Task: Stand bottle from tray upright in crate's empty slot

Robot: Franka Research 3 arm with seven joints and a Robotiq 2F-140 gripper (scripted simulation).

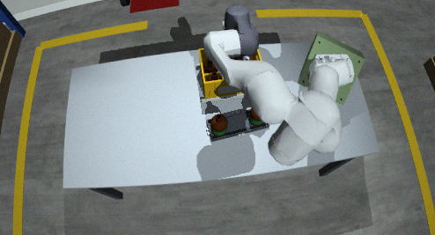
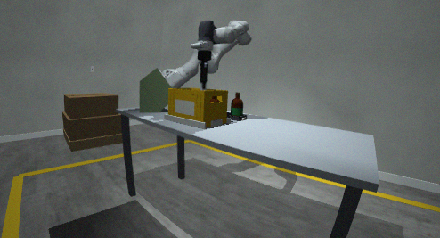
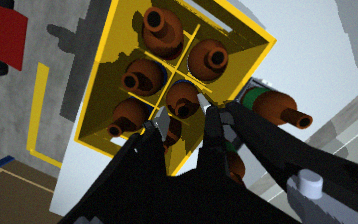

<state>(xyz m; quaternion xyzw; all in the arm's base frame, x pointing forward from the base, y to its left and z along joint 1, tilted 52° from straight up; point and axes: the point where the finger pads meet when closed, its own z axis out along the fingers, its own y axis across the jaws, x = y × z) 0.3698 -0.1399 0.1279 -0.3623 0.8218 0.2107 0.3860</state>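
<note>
The yellow crate [image 1: 210, 86] [image 2: 191, 107] [image 3: 102, 65] stands at the back of the table and holds several brown bottles. My gripper [image 3: 183, 107] [image 2: 204, 81] points straight down into the middle slot of the crate's near row. Its fingers stand apart on either side of the neck of a brown bottle [image 3: 172, 132] that stands in that slot; they do not pinch it. The dark tray [image 1: 238, 123] lies just in front of the crate with two green-labelled brown bottles, one [image 1: 218, 122] [image 2: 237, 105] [image 3: 275, 106] on the left and one [image 1: 255, 118] partly under my arm.
A green board [image 1: 330, 47] [image 2: 153, 94] stands at the table's right rear beside the arm's base. Stacked cardboard boxes [image 2: 91, 119] stand on the floor beyond the table [image 1: 132, 122]. Yellow floor lines ring the table.
</note>
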